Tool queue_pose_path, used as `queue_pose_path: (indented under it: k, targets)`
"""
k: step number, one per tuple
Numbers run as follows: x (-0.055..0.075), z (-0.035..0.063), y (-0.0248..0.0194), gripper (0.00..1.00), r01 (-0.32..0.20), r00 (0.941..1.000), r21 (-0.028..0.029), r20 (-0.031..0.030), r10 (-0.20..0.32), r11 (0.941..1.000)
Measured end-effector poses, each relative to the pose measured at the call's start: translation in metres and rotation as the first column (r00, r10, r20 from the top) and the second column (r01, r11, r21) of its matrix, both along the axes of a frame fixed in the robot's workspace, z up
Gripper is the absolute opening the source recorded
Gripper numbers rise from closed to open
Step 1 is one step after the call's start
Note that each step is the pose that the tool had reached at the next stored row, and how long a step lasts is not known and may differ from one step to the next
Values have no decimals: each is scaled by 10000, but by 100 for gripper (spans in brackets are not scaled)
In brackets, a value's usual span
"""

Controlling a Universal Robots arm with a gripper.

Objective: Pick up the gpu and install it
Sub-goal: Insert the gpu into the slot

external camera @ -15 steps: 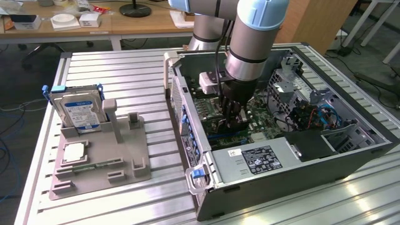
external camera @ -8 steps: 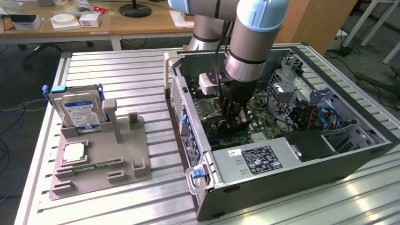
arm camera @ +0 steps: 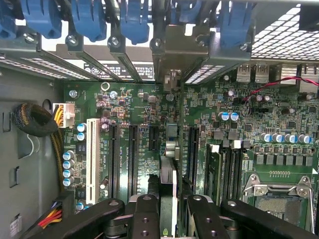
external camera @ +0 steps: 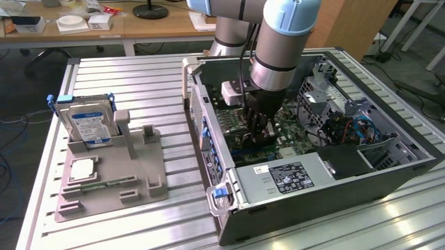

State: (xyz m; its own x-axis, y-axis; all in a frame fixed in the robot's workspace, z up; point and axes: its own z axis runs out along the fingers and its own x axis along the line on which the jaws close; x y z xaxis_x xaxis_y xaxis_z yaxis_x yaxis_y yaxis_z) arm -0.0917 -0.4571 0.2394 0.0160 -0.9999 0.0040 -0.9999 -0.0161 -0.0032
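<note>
While the arm reached down into the open computer case [external camera: 389, 156] at the centre right of the exterior frame, its gripper [external camera: 262, 136] hung just above the green motherboard [external camera: 240, 130]. In the wrist frame, the black fingers [arm camera: 144, 216] at the bottom centre were clenched on the gpu [arm camera: 168, 191], held edge-on and upright over the black expansion slots [arm camera: 133, 154]. At the left of the exterior frame, a grey tray [external camera: 139, 177] held a blue-labelled hard drive [external camera: 85, 122] and a square silver chip [external camera: 82, 169].
</note>
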Motion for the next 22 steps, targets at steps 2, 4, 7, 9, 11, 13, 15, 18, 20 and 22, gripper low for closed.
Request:
queue_pose_path:
  k: [2,4,7,9,11,13,15,18,20,22]
  targets:
    - [0,0,0,27,1,10000,1,0,-1,10000]
    - [0,0,0,27,0,10000,1,0,0,10000]
    - [0,0,0,27,1,10000,1,1,-1,10000]
    - [0,0,0,27,0,10000,0,0,0,10000]
    - [0,0,0,27,0,10000,1,0,0,10000]
    - [0,0,0,27,0,10000,1,0,0,10000]
    - [0,0,1,27,0,10000,1,0,0,10000]
    - [0,-1,1,27,0,10000,1,0,0,10000]
    - [0,-4,1,27,0,10000,4,-1,0,10000]
    - [0,-22,1,27,0,10000,4,-1,0,10000]
